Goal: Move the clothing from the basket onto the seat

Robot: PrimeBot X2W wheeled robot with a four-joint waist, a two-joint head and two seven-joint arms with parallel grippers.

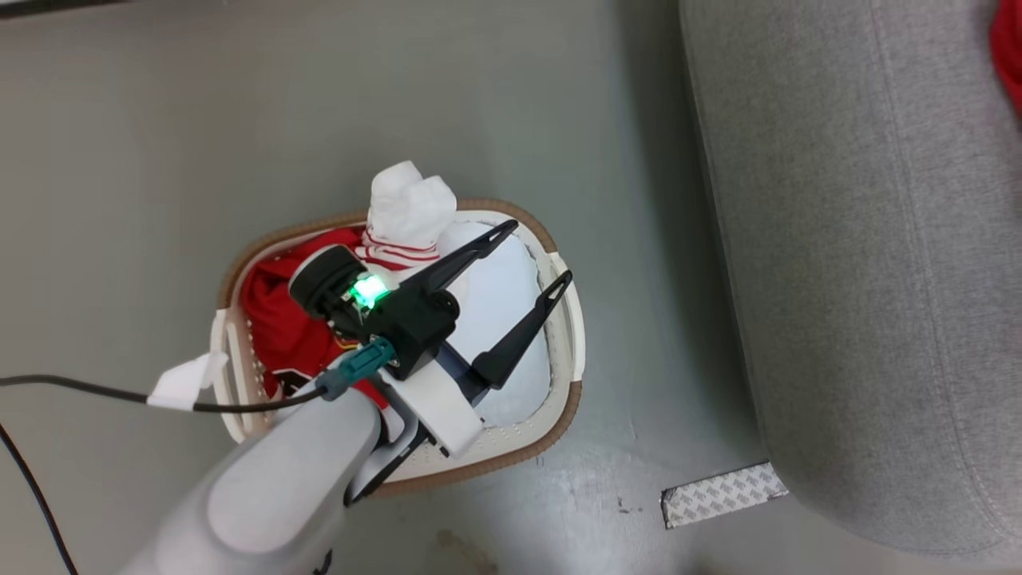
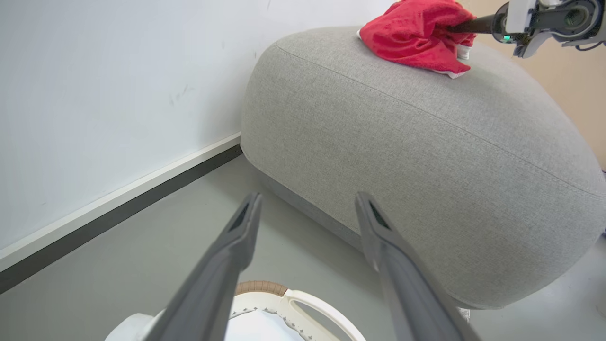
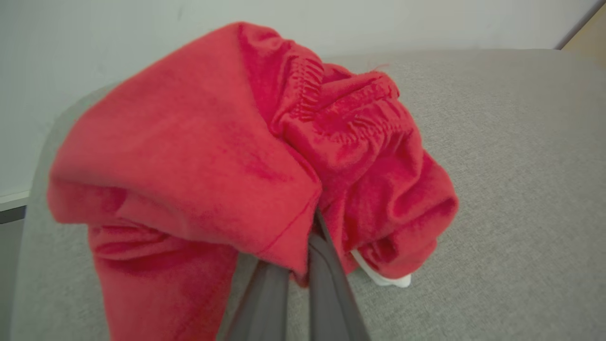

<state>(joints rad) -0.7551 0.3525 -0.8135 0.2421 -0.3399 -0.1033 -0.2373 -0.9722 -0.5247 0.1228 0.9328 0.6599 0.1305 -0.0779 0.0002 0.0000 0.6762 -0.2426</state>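
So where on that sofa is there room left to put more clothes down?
Most of the seat is bare: the broad grey stretch between its rounded floor-side edge and the red garment that the right gripper grips on it. The basket is crowded: clothing fills one side, and the open left gripper hangs over the pale pad.

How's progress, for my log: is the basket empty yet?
Not empty: a red garment and a red-striped white-cuffed piece lie in the basket, with the open left gripper above it.
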